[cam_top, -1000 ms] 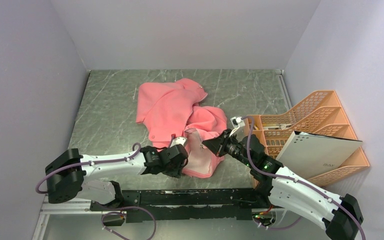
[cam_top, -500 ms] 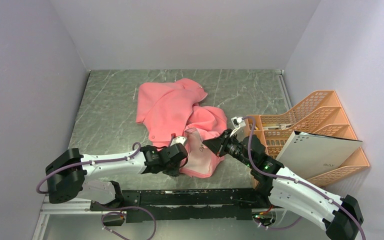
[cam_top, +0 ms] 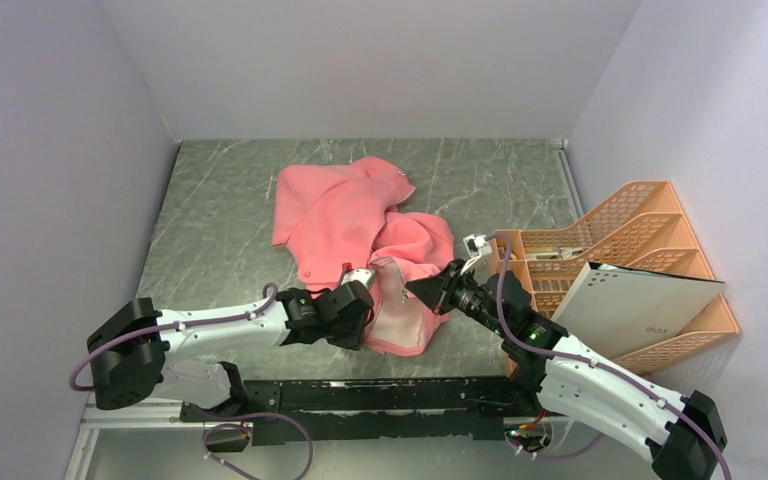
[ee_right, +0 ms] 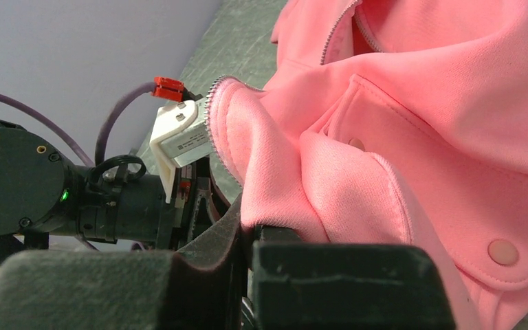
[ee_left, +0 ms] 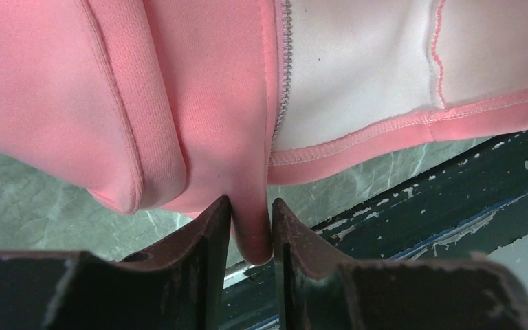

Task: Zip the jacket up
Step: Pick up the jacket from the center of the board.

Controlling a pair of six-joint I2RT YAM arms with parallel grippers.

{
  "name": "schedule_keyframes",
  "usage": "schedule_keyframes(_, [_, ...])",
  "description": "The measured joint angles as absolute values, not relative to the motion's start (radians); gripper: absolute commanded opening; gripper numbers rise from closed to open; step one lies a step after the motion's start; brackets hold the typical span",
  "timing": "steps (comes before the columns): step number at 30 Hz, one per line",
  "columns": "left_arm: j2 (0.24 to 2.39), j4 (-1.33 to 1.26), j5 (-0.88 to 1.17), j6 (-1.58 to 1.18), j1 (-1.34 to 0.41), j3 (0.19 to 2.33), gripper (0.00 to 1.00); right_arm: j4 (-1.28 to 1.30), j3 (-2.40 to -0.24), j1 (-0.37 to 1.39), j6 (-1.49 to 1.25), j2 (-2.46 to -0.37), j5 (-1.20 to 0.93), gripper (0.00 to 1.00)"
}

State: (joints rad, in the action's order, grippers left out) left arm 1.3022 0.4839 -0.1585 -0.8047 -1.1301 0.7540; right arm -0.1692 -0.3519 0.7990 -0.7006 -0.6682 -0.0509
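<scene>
Right hand pinches the jacket; left hand (ee_left: 251,214) is still part open around a fold.

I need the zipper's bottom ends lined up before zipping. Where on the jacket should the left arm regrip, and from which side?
Probably the hem corner of the jacket, right where the zipper teeth end. Come from the near table edge, low: that hem lies flat and faces the arms, so the fingers can slide over and under it.

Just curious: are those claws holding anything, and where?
Only the right one holds the jacket: the left gripper is still part open around a bottom-edge fold beside the zipper; the right gripper clamps another fabric fold.
</scene>
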Motion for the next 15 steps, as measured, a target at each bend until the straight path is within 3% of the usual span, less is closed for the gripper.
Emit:
schedule_keyframes(7, [1.302, 0.483, -0.149, -0.801, -1.126, 0.754, 0.37, -0.186, -0.345, 0.799, -0.707, -0.669, -0.051, 0.00])
schedule_keyframes(15, [1.302, 0.485, -0.136, -0.794, -1.117, 0.754, 0.48, -0.191, -0.339, 0.799, -0.710, -0.674, -0.052, 0.00])
